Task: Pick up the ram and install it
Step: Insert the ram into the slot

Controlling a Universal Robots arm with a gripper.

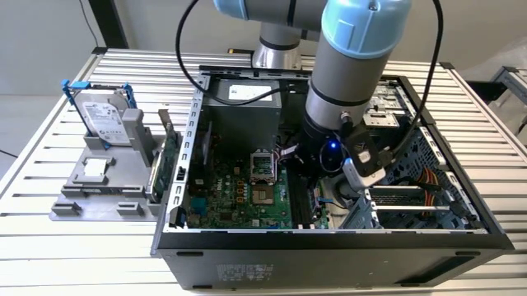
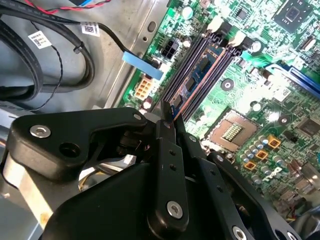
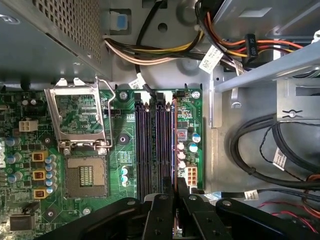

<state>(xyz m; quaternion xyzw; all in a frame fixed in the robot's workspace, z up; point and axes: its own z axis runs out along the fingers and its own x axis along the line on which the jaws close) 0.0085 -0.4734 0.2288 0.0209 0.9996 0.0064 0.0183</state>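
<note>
End effector black metal fingers clamped on thin ram, which stands edge-on in a long dark slot on the green motherboard inside the open case.

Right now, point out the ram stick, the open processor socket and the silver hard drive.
blue-green ram stick (image 2: 200, 75): second wrist view, chip face.
open square processor socket (image 3: 86, 179): first wrist view, pin field.
silver hard drive (image 1: 105, 120): exterior view, label face.
</note>
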